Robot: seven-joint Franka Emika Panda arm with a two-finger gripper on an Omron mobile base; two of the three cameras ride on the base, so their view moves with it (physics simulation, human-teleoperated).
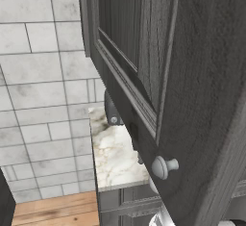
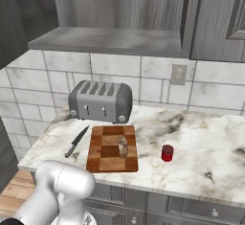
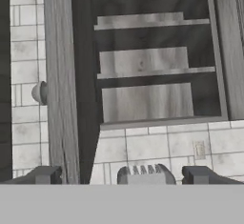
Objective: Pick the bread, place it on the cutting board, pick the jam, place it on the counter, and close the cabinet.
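Note:
The brown bread (image 2: 123, 146) lies on the checkered cutting board (image 2: 103, 158). To its right, a small red jam jar (image 2: 167, 152) stands upright on the marbled counter (image 2: 206, 142). The dark grey cabinet door (image 1: 192, 76) hangs open and close to the left base camera, its round knob (image 1: 165, 166) low on it. In the hand view the cabinet's bare shelves (image 3: 147, 66) face me. The door (image 3: 62, 75) stands edge-on at the left, with its knob (image 3: 40, 93) sticking out. My gripper (image 3: 124, 176) is open and holds nothing; its left fingertip (image 3: 45, 175) sits just below the door edge.
A grey four-slot toaster (image 2: 100, 101) stands against the tiled wall behind the board. A black-handled knife (image 2: 76, 141) lies left of the board. A wall outlet (image 2: 179, 74) is above the counter. Wooden floor (image 1: 53, 210) shows left of the counter's end.

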